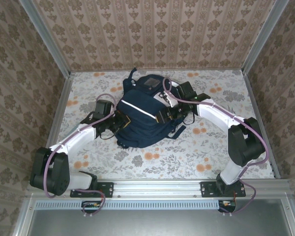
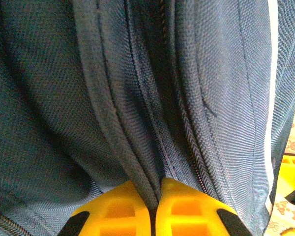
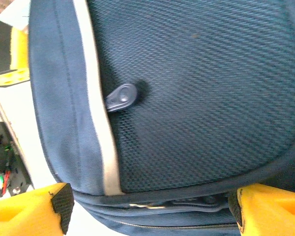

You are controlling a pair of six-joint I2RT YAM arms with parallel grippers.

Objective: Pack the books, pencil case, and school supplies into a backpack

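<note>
The backpack (image 1: 140,115) lies flat in the middle of the table (image 1: 211,147), somewhat nearer the far edge than the near one, with one arm reaching in from each side. The left claw (image 2: 155,206) sits at the bag's left flank, its yellow fingers pinched tight on a raised ridge of navy fabric beside a zip line. The right claw (image 3: 152,216) comes in at the bag's far right side and stands wide, one yellow finger at each side of the bag's bulk, nothing gripped; whether the pads touch the cloth I cannot tell. Ahead of it a dark zip pull (image 3: 122,97) pokes out beside the white stripe (image 3: 101,123). A dark strap (image 1: 179,132) trails off the bag's near right corner onto the flowered tabletop
</note>
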